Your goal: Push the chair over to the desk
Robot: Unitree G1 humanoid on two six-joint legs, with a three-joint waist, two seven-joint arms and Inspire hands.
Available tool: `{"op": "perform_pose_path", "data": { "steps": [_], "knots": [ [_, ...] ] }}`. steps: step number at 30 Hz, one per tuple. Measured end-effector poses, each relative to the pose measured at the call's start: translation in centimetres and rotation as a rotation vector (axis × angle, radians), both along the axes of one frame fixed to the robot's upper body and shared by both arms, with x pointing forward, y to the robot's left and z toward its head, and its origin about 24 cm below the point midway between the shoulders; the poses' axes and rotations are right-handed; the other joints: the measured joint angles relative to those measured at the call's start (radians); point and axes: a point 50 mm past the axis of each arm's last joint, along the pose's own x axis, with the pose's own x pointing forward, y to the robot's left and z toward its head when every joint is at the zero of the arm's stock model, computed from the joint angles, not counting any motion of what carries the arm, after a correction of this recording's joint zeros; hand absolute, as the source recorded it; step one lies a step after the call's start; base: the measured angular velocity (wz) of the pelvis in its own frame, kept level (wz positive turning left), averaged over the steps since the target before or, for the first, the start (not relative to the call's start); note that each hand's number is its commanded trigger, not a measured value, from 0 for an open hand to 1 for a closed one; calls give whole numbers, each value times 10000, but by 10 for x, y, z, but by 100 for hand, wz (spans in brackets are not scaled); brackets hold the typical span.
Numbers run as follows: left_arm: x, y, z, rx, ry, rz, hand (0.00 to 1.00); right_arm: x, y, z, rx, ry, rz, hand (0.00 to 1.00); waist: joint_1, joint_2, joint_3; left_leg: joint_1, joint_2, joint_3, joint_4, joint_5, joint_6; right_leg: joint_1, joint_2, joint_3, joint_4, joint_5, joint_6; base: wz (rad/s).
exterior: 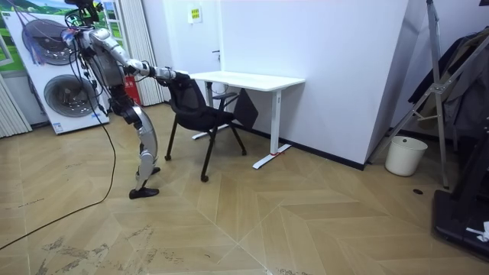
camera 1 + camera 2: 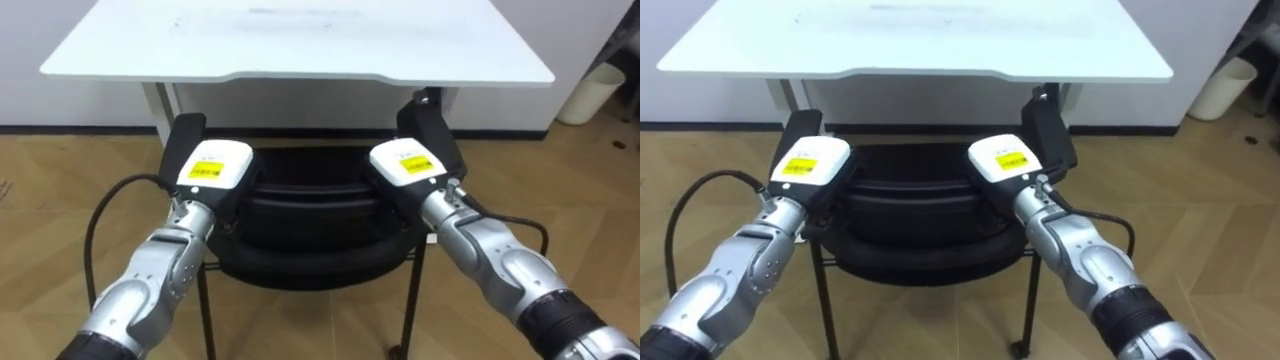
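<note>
Herringbone wood floor [image 2: 60, 170] along the bottom of the left eye view, white desk [image 2: 300, 40] across the top. Below the desk's near edge, black chair [image 2: 310, 215], backrest turned toward the robot, seat reaching in under the desktop. Left robot hand [image 2: 215, 165] closed on the left top corner of the backrest, right robot hand [image 2: 405, 165] on the right top corner. Both with fingers closed on the rim: gripping, not just pressing. White bin [image 2: 590, 95] at the far right, near the wall.

Right eye view: same arrangement from a spot slightly to one side. Both hands closed on the backrest, fingers extended toward the desk.

Room view, from the side: robot standing on the wood floor at the room view's left, leaning forward, both arms held out to the chair's back. Front-loading washing machine [image 1: 65, 95] behind it. Chair at the desk's end on the room view's left, seat front just beneath the desktop, backrest and rear legs out in the open.

Judged as mid-push: contact made, chair part way in. Left to do: more forward pressure until the backrest sits close to the desk's edge.
</note>
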Motion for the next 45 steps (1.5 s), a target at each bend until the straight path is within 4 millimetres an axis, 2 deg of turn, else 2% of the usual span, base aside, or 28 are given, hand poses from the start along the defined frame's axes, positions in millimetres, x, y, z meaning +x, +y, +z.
{"op": "perform_pose_path", "data": {
  "steps": [5, 7, 8, 9, 11, 12, 13, 15, 17, 18, 20, 21, 22, 24, 26, 27, 31, 33, 34, 39, 44, 45],
  "knots": [
    [0, 0, 1, 58, -25, -157, 100, -4, -2, -1, 78, -85, -47, 100, -29, -71, -22, 71, -171, 8, -277, -16, 24, -157, -126, 173, -22, 139, 131, -7],
    [0, -1, 2, 66, 66, -177, 100, -4, -2, -1, 87, -73, -59, 100, -5, -107, -8, 149, -215, 168, -321, -25, 44, -181, -192, 339, -54, 225, 214, -16],
    [-1, -1, 2, 67, 97, -183, 100, -4, -2, -2, 88, -46, -54, 100, 14, -104, -14, 183, -213, 245, -320, -59, 103, -178, -213, 385, -53, 235, 233, -18],
    [-1, -2, 3, 74, 130, -213, 100, -5, -3, -2, 75, -19, -24, 100, -1, -102, -17, 240, -215, 401, -341, -171, 279, -184, -253, 430, -33, 245, 284, -13],
    [-1, -2, 4, 88, 150, -257, 100, -5, -4, -1, 80, -42, -14, 100, 6, -160, -95, 252, -266, 694, -490, -279, 408, -372, -398, 533, 67, 262, 386, -12],
    [0, -2, 6, 88, 118, -255, 100, -4, -4, -1, 112, -96, -22, 100, 35, -239, -134, 262, -401, 844, -597, -362, 464, -570, -546, 624, 282, 247, 456, -27],
    [0, -1, 6, 94, 119, -236, 100, -4, -4, 0, 133, -138, -28, 100, 87, -290, -132, 317, -515, 1020, -628, -432, 574, -725, -734, 723, 503, 240, 506, -31],
    [0, -1, 7, 79, 154, -235, 100, -4, -4, 0, 142, -162, -33, 100, 164, -296, -134, 337, -578, 1246, -495, -649, 703, -897, -960, 789, 810, 223, 590, -36],
    [1, -1, 7, 75, 171, -239, 100, -4, -4, 0, 155, -148, -35, 100, 247, -302, -129, 319, -578, 1389, -227, -870, 796, -1033, -1159, 669, 1212, 206, 632, -23],
    [1, -1, 8, 71, 180, -244, 100, -4, -4, 0, 152, -133, -44, 100, 230, -290, -125, 241, -560, 1363, -15, -1000, 864, -1025, -1272, 453, 1364, 211, 643, 0],
    [2, -1, 9, 155, 115, -298, 100, -4, -3, -1, 197, -94, -71, 100, 233, -315, -93, 199, -507, 1366, 123, -1081, 922, -981, -1355, 237, 1370, 241, 696, -2],
    [5, -1, 10, 192, 91, -386, 100, -4, -4, -1, 253, -87, -130, 100, 263, -317, -49, 203, -496, 1366, 156, -1089, 942, -935, -1387, 146, 1315, 257, 728, 0],
    [6, -1, 10, 219, 89, -431, 100, -4, -4, -1, 273, -101, -175, 100, 304, -306, 5, 192, -481, 1348, 196, -1095, 960, -903, -1385, 139, 1266, 267, 748, 0],
    [10, -1, 12, 240, 27, -490, 100, -3, -4, -1, 339, -193, -271, 100, 287, -283, 46, 93, -426, 1321, 228, -1078, 984, -916, -1322, 81, 1128, 319, 797, 2],
    [15, -2, 16, 280, -108, -550, 100, 0, -3, 2, 400, -345, -389, 100, 331, -199, 100, -145, -333, 1218, 374, -1066, 968, -1039, -1128, 65, 1033, 413, 770, 0],
    [18, -1, 18, 310, -200, -570, 100, 3, -3, 5, 405, -395, -404, 100, 392, -167, 158, -211, -320, 1141, 369, -996, 977, -1066, -1016, 95, 929, 456, 765, 0],
    [27, 0, 25, 454, -534, -667, 100, 9, -1, 8, 585, -549, -538, 100, 611, -189, 172, -576, -286, 725, 274, -785, 916, -1306, -642, 82, 541, 745, 608, -7],
    [31, 3, 28, 545, -667, -633, 100, 13, 2, 10, 612, -587, -516, 100, 650, -196, 179, -678, -177, 698, 267, -743, 870, -1366, -504, 72, 435, 822, 542, -7],
    [33, 5, 30, 573, -760, -586, 100, 16, 5, 12, 632, -601, -494, 100, 652, -235, 210, -723, -150, 646, 261, -713, 842, -1377, -457, 63, 419, 831, 519, 0],
    [40, 8, 37, 674, -1053, -611, 100, 23, 9, 18, 650, -628, -516, 100, 586, -327, 271, -887, -104, 449, 216, -620, 736, -1408, -349, -140, 309, 808, 419, 10],
    [41, 8, 40, 649, -1336, -480, 100, 26, 11, 23, 651, -751, -525, 100, 516, -352, 254, -1025, -108, 212, 214, -545, 620, -1465, -296, -305, 365, 640, 277, 7],
    [41, 9, 40, 647, -1344, -438, 100, 27, 11, 24, 653, -766, -512, 100, 516, -337, 245, -1021, -74, 171, 226, -529, 574, -1450, -245, -301, 366, 562, 182, 4]
  ]
}}
